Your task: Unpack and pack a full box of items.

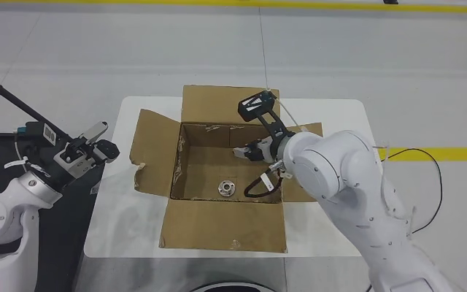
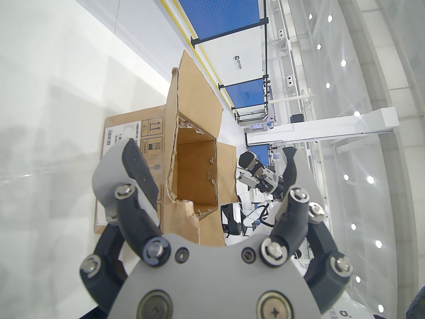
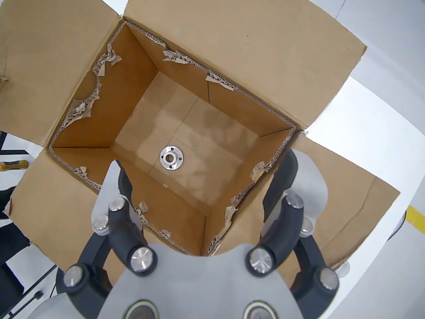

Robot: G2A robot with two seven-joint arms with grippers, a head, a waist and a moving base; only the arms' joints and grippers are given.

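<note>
An open cardboard box (image 1: 219, 226) stands in the middle of the white table (image 1: 332, 139), all flaps folded outward and its torn inner edges ragged. A single round metal flange (image 1: 226, 188) lies on the box floor, seen in the right wrist view as a shiny ring (image 3: 171, 158) with small holes. My right gripper (image 1: 244, 154) hangs open above the right side of the box opening, empty (image 3: 204, 175) and well above the flange. My left gripper (image 1: 101, 140) is open and empty beyond the table's left edge, facing the box's side (image 2: 196, 167) from a distance.
A black pole (image 1: 33, 113) slants past the left arm, off the table. A small orange-handled tool (image 3: 13, 165) lies beyond the box flap. Bare table surface (image 1: 117, 219) surrounds the box on the left.
</note>
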